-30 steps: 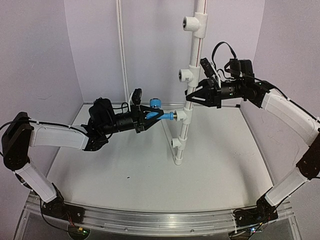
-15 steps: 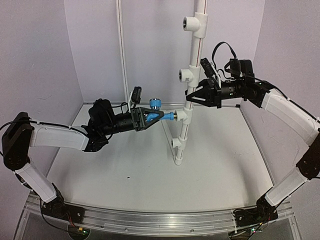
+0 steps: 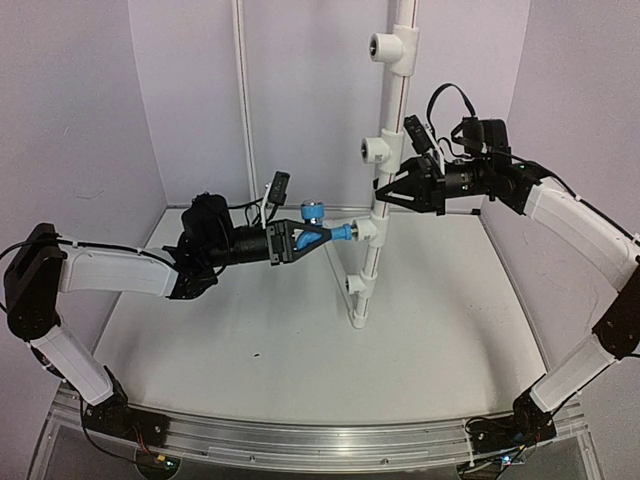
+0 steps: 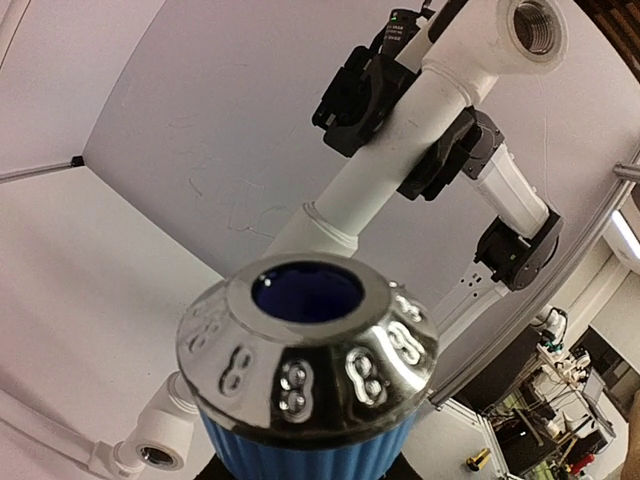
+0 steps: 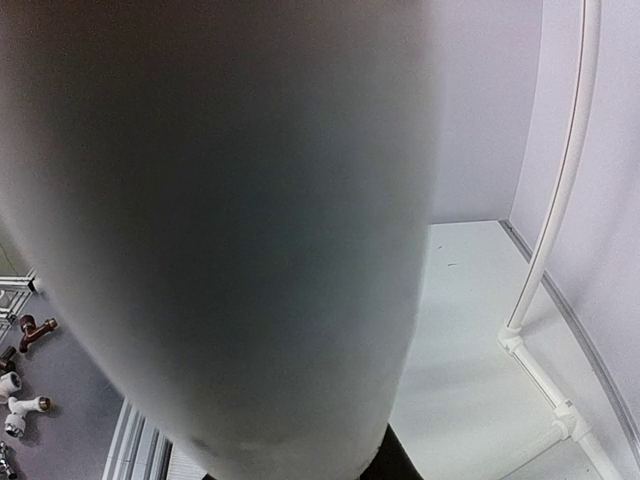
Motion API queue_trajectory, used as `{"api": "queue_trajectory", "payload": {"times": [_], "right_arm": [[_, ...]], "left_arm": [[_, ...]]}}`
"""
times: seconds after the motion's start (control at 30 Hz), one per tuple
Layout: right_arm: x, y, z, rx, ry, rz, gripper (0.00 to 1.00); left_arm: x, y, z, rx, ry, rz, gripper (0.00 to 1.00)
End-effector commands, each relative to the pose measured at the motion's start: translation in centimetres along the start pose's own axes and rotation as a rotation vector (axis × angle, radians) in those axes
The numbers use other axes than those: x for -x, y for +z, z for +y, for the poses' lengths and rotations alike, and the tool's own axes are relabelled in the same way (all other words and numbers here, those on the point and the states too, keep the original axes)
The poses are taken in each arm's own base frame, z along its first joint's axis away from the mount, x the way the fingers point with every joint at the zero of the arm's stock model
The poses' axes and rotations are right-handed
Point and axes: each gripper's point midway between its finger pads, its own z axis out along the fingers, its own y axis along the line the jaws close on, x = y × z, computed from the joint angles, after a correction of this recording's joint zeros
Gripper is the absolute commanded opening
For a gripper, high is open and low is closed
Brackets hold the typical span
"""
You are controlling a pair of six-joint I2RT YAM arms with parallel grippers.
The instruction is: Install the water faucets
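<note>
The bright-blue faucet [image 3: 322, 233] is held level by my left gripper [image 3: 292, 241], which is shut on its body. Its round knob [image 3: 312, 210] points up, and its silvery threaded end [image 3: 345, 232] meets a side tee [image 3: 363, 230] on the upright white pipe [image 3: 388, 160]. In the left wrist view the knob's chrome cap [image 4: 305, 345] fills the bottom and hides my fingers. My right gripper [image 3: 385, 190] is closed round the pipe above that tee, and one finger [image 4: 360, 85] shows on each side of the pipe [image 4: 385, 175]. The pipe [image 5: 220, 220] fills the right wrist view.
More empty tees sit on the pipe, higher [image 3: 392, 45], at the middle [image 3: 372, 150] and low [image 3: 355, 285]. A thin white conduit [image 3: 242, 100] runs up the back wall and also shows in the right wrist view [image 5: 560, 200]. Spare fittings [image 5: 25, 335] lie off the table.
My left wrist has rolled with the faucet in its grip, and its camera mount has swung. The threaded end stays at the tee. The right arm has not moved.
</note>
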Motion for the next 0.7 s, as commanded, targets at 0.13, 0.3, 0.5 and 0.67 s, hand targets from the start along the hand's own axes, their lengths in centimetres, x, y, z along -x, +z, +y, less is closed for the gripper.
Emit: {"api": "queue_trajectory", "payload": {"times": [0.13,0.3,0.5,0.67], "right_arm": [[-0.25,0.85,2.45,0.098,0.173,0.019,0.0],[-0.23,0.79,2.49,0.095,0.172,0.02,0.0],[-0.33,0.76,2.61,0.096,0.174,0.022,0.0],[-0.31,0.75,2.66,0.098,0.172,0.021,0.0]], "left_arm": [[-2.79,1.58,-0.76,-0.019,0.147,0.188,0.0],[-2.54,1.92,-0.93,-0.021,0.224,0.229,0.0],[-2.73,1.7,-1.2,-0.019,0.349,0.253,0.0],[-3.21,1.82,-1.11,0.031,0.521,0.292,0.0]]}}
